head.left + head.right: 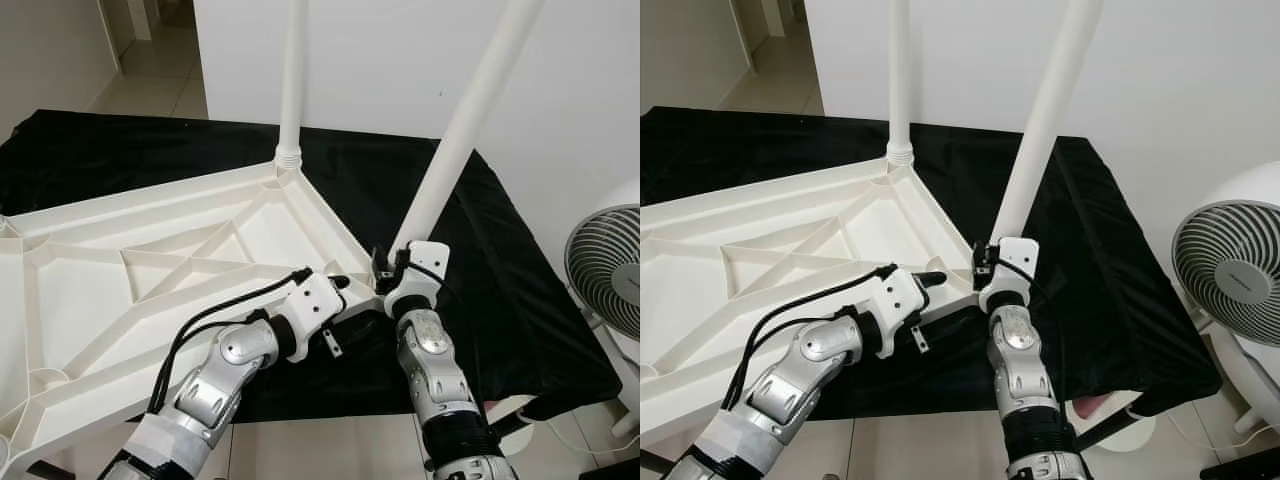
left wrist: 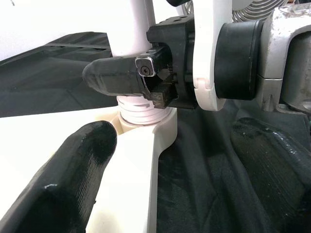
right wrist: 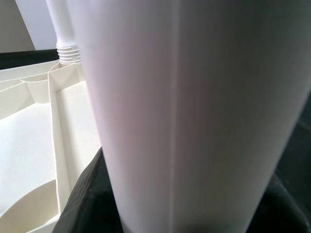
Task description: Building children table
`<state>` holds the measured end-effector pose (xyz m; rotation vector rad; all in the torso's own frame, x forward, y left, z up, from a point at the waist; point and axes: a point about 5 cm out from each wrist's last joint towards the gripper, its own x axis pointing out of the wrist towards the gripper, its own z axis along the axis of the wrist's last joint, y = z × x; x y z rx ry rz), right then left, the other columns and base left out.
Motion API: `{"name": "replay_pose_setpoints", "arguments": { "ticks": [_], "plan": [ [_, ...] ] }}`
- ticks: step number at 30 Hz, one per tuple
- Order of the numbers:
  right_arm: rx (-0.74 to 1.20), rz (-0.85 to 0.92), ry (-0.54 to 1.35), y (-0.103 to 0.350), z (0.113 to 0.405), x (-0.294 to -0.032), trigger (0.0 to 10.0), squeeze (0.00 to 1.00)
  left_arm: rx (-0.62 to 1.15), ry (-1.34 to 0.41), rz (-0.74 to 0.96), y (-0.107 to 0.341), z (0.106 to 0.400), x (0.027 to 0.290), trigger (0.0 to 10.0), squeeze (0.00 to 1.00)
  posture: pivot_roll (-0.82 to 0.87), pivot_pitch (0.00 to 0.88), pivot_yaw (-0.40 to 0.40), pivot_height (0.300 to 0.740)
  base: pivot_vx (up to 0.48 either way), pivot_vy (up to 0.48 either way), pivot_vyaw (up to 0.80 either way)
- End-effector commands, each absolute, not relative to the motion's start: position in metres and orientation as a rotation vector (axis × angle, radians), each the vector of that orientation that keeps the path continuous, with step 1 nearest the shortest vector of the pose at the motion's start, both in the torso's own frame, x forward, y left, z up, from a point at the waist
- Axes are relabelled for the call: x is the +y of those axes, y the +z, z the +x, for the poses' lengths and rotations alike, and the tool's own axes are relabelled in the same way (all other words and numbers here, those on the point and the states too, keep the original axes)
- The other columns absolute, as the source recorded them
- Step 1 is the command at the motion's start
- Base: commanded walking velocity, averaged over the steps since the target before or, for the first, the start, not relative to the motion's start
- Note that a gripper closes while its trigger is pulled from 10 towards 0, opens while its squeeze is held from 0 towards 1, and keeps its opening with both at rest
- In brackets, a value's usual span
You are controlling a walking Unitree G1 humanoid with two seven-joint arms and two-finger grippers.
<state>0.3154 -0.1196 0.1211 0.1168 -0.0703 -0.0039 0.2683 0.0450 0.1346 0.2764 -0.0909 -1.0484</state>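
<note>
The white plastic table top (image 1: 150, 260) lies upside down on a black cloth (image 1: 520, 300). One white leg (image 1: 293, 70) stands upright in the far corner socket. A second white leg (image 1: 470, 110) leans to the right at the near right corner, its threaded end (image 2: 143, 109) at the socket. My right gripper (image 1: 390, 265) is shut on this leg just above the socket; the leg (image 3: 194, 116) looms close in the right wrist view. My left gripper (image 1: 345, 290) is open beside that corner, one finger (image 2: 73, 184) over the table top, the other over the cloth.
A white standing fan (image 1: 610, 270) is at the right, close to the cloth's edge. A white wall (image 1: 400, 50) rises right behind the table top. Tiled floor runs along the near edge and through a doorway at the far left.
</note>
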Motion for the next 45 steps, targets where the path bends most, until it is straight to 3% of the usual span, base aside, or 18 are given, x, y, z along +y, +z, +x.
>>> {"name": "replay_pose_setpoints", "arguments": {
  "ticks": [1, 2, 3, 9, 12, 13, 15, 16, 26, 27, 28, 29, 45],
  "plan": [
    [0.014, 0.167, -0.041, 0.105, 0.312, -0.125, 10.0, 0.49, -0.085, -1.074, 0.286, 0.133, 0.268, 0.043, 10.0, 0.00, 0.13, 0.000, -0.075, 0.740, 0.000, 0.000, 0.00],
    [0.013, 0.159, -0.047, 0.105, 0.313, -0.126, 10.0, 0.49, -0.085, -1.074, 0.286, 0.133, 0.268, 0.043, 10.0, 0.00, 0.13, 0.000, -0.075, 0.740, 0.000, 0.000, 0.00],
    [0.010, 0.146, -0.038, 0.106, 0.314, -0.129, 10.0, 1.00, -0.086, -1.073, 0.285, 0.133, 0.268, 0.043, 10.0, 0.00, 0.13, 0.000, -0.075, 0.740, 0.000, 0.000, 0.00],
    [0.002, 0.165, 0.040, 0.111, 0.319, -0.138, 10.0, 1.00, -0.088, -1.068, 0.284, 0.134, 0.269, 0.043, 10.0, 0.00, 0.13, 0.000, -0.079, 0.740, 0.000, 0.000, 0.00],
    [0.002, 0.177, 0.194, 0.120, 0.325, -0.144, 10.0, 1.00, -0.089, -1.065, 0.282, 0.134, 0.269, 0.043, 10.0, 0.00, 0.13, 0.000, -0.079, 0.740, 0.000, 0.000, 0.00],
    [-0.017, 0.135, 0.250, 0.125, 0.326, -0.147, 10.0, 0.94, -0.088, -1.064, 0.281, 0.134, 0.269, 0.043, 10.0, 0.00, 0.13, 0.000, -0.079, 0.740, 0.000, 0.000, 0.00],
    [-0.030, 0.103, 0.285, 0.129, 0.327, -0.149, 10.0, 0.94, -0.088, -1.065, 0.280, 0.134, 0.269, 0.043, 10.0, 0.00, 0.13, 0.000, -0.078, 0.740, 0.000, 0.000, 0.00],
    [-0.056, 0.030, 0.356, 0.133, 0.327, -0.153, 10.0, 0.00, -0.088, -1.066, 0.279, 0.134, 0.269, 0.044, 10.0, 0.00, 0.13, 0.000, -0.077, 0.740, 0.000, 0.000, 0.00],
    [-0.060, -0.111, 0.540, 0.136, 0.327, -0.163, 10.0, 0.00, -0.089, -1.068, 0.280, 0.134, 0.270, 0.043, 10.0, 0.00, 0.13, 0.000, -0.073, 0.740, 0.000, 0.000, 0.00],
    [-0.048, -0.126, 0.579, 0.135, 0.327, -0.163, 2.4, 0.00, -0.091, -1.069, 0.280, 0.135, 0.270, 0.043, 10.0, 0.00, 0.13, 0.000, -0.074, 0.740, 0.000, 0.000, 0.00],
    [-0.028, -0.141, 0.608, 0.133, 0.327, -0.164, 2.4, 0.00, -0.092, -1.069, 0.279, 0.135, 0.270, 0.042, 10.0, 0.00, 0.13, 0.000, -0.073, 0.740, 0.000, 0.000, 0.00],
    [-0.011, -0.152, 0.629, 0.130, 0.327, -0.164, 0.0, 0.00, -0.093, -1.069, 0.278, 0.135, 0.270, 0.042, 10.0, 0.00, 0.13, 0.000, -0.075, 0.740, 0.000, 0.000, 0.00],
    [0.022, -0.127, 0.685, 0.120, 0.326, -0.162, 0.0, 0.00, -0.095, -1.059, 0.275, 0.137, 0.271, 0.044, 10.0, 0.00, 0.13, 0.000, -0.074, 0.740, 0.000, 0.000, 0.00]
  ]
}}
